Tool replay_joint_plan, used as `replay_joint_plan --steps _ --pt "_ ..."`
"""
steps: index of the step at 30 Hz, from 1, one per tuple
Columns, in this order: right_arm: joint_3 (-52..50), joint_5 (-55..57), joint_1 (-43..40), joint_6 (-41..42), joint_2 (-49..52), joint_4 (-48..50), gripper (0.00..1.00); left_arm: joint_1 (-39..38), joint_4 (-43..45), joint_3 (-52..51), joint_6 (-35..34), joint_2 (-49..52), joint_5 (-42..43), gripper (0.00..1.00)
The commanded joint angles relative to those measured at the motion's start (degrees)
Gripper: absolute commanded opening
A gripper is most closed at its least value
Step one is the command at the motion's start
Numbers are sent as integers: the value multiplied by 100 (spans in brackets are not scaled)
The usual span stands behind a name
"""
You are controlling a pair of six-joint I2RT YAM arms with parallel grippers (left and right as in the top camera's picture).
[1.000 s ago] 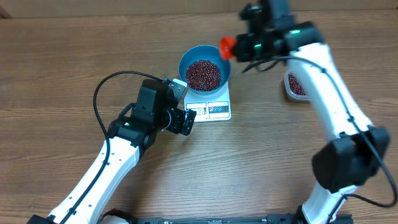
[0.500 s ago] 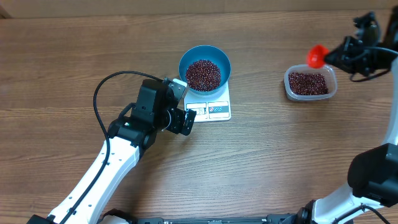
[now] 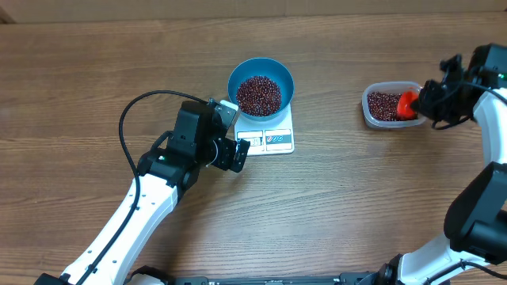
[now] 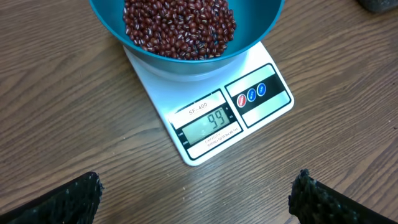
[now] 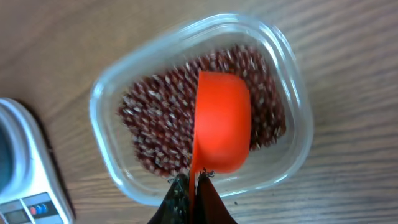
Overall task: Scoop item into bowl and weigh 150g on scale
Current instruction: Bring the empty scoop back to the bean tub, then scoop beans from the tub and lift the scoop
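Observation:
A blue bowl (image 3: 261,87) (image 4: 255,34) holding dark red-brown beans (image 3: 259,94) (image 4: 179,28) sits on the white scale (image 3: 273,139) (image 4: 233,115), whose display reads 99. My left gripper (image 3: 234,153) (image 4: 196,199) hangs open just in front of the scale, nothing between its fingers. More beans (image 3: 384,105) (image 5: 155,134) lie in a clear plastic tub (image 3: 372,119) (image 5: 109,102) at the right. My right gripper (image 3: 425,105) (image 5: 194,186) is shut on the handle of an orange scoop (image 3: 407,104) (image 5: 221,121), whose cup is turned on its side over the tub's beans.
The wooden table (image 3: 333,206) spreads around both arms. A black cable (image 3: 135,107) loops from the left arm. The scale's corner (image 5: 25,168) shows at the left of the right wrist view.
My right arm swung the orange scoop from beside the bowl out to the right, then down over the tub's beans. The left arm has stayed still.

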Motion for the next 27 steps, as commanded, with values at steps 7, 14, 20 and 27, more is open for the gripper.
replay_joint_plan --steps 7,14,20,27 --pt "-717 138 306 -76 -118 1073 4 26 17 -52 -52 -129 -15 100" --pt "-717 175 640 -83 127 975 4 26 17 -52 -55 -129 -13 99" --pt "-717 -697 568 -83 164 739 4 26 17 -52 -55 -129 -15 100" --pt "-717 -1486 210 68 208 723 4 26 17 -52 -52 -129 -15 100"
